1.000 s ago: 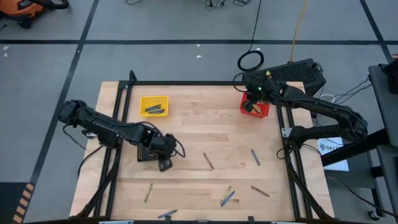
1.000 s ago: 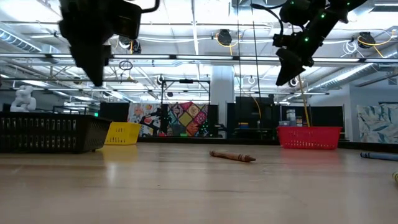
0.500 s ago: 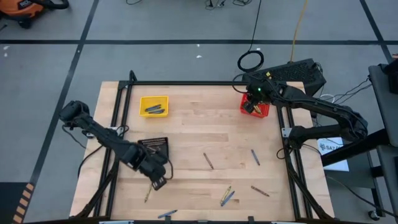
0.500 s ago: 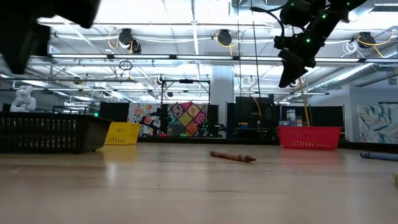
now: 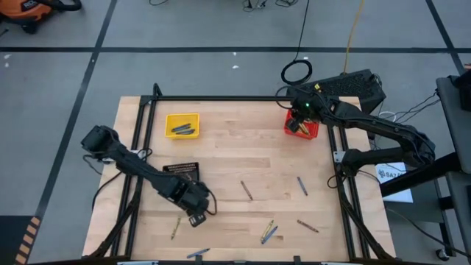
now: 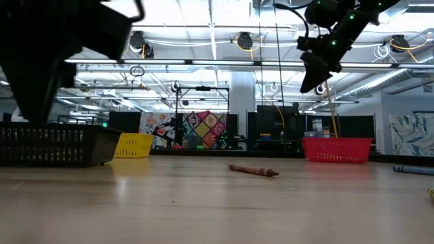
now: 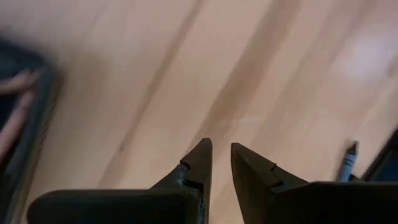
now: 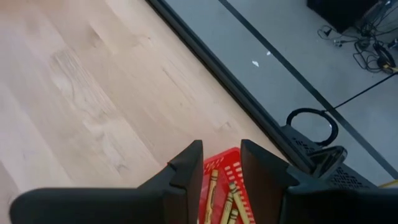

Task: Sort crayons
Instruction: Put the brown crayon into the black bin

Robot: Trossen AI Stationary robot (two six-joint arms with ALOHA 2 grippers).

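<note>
Crayons (image 5: 247, 191) scattered between baskets (image 5: 182, 124)

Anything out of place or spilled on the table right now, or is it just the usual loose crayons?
Nothing looks spilled or damaged. The yellow basket, black basket and red basket sit upright with crayons inside. Loose crayons still lie scattered over the front of the table. The left gripper is near them; the right gripper is above the red basket.

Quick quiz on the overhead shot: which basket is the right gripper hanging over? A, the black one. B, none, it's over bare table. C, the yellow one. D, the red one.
D: in the high view the right gripper hangs over the red basket at the table's far right corner, and the right wrist view looks past its fingers down at a slant onto crayons lying in that basket.
</note>
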